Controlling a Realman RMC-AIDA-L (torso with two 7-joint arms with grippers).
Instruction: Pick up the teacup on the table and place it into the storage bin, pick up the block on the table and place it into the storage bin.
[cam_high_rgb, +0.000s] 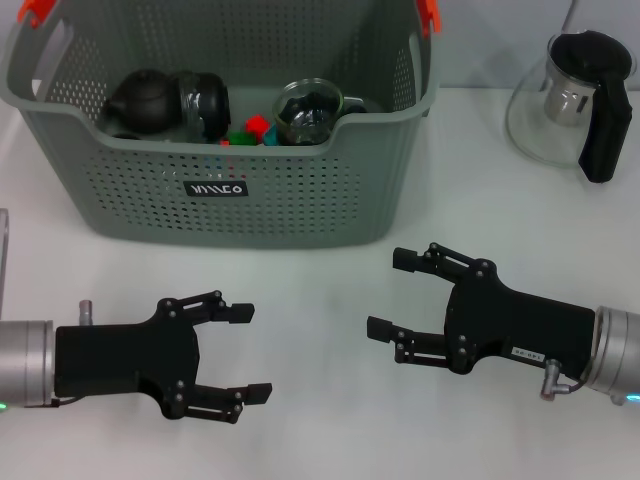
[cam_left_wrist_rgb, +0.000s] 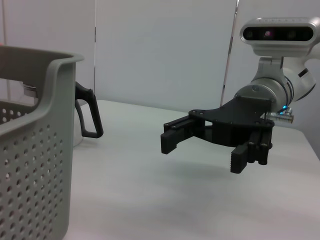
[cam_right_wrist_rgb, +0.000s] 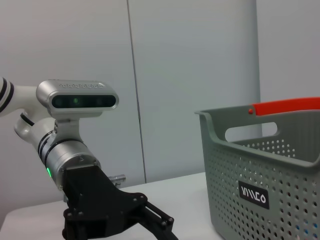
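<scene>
Nearest, low over the white table (cam_high_rgb: 320, 300): left gripper (cam_high_rgb: 245, 352), jaws spread wide, holding nothing, touching nothing. Level with it and well apart, right gripper (cam_high_rgb: 398, 292), likewise gaping and empty, fingertips turned toward the left one.

Beyond both grippers, closer to the left one: big grey storage bin (cam_high_rgb: 230, 200) with holes in its walls, orange clips on the handles, small black label on the front. Inside, past the left gripper's fingertips, a dark round teapot (cam_high_rgb: 140, 97) and a dark glass cup (cam_high_rgb: 203, 100) beside it; farther toward the right gripper's side, a clear glass teacup (cam_high_rgb: 308, 108); between the two cups, red and green blocks (cam_high_rgb: 252, 132) on the bin floor.

Far beyond the right gripper, outside the bin: glass pitcher (cam_high_rgb: 570, 100) with black lid and handle.
</scene>
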